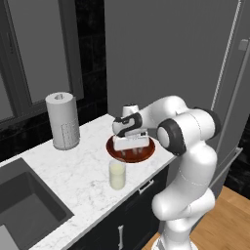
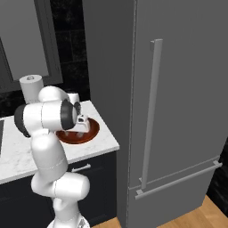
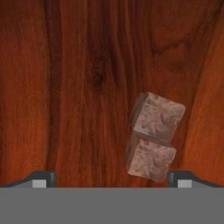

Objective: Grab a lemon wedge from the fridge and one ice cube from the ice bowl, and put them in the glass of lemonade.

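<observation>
Two small dark fingertips (image 3: pixel 40 179) stand wide apart, empty, at the bottom edge over the ice bowl (image 3: pixel 65 87), where two touching ice cubes (image 3: pixel 153 135) sit right of centre: the ice pick looks underway, needing a rightward shift before descending.

The hand hides much of the bowl (image 1: pixel 146 152) in both base views, and the fridge (image 2: pixel 178 111) runs off the picture edges.
</observation>
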### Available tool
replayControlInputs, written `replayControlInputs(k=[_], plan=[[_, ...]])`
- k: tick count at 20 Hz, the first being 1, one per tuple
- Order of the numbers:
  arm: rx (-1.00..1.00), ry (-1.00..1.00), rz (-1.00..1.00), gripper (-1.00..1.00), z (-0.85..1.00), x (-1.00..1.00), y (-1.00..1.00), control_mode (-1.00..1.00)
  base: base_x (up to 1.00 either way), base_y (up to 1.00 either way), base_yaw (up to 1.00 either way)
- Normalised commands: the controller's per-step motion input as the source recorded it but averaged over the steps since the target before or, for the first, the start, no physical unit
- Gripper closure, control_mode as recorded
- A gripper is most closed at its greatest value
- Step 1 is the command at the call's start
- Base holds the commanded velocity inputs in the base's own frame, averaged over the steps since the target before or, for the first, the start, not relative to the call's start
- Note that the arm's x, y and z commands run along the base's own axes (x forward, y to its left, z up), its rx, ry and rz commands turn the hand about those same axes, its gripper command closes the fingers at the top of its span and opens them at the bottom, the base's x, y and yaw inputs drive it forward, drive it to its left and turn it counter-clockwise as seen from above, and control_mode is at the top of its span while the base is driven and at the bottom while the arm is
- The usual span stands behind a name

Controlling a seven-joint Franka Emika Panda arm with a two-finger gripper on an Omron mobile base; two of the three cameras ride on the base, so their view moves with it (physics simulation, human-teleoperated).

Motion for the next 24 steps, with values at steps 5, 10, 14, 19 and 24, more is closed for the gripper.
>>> replayControlInputs(k=[5,10,14,19,24], plan=[[0.0,0.0,0.0,-1.0,0.0,-0.07,0.05,-1.0,0.0,0.0,0.0],[0.0,0.0,0.0,-1.0,0.0,0.0,0.0,-1.0,0.0,0.0,0.0],[-0.02,0.0,0.0,-1.0,0.0,0.11,0.0,-1.0,0.0,0.0,0.0],[-0.02,0.0,0.0,-1.0,0.0,0.22,0.0,-1.0,0.0,0.0,0.0],[0.0,0.0,0.0,-1.0,0.0,0.06,0.0,-1.0,0.0,0.0,0.0]])
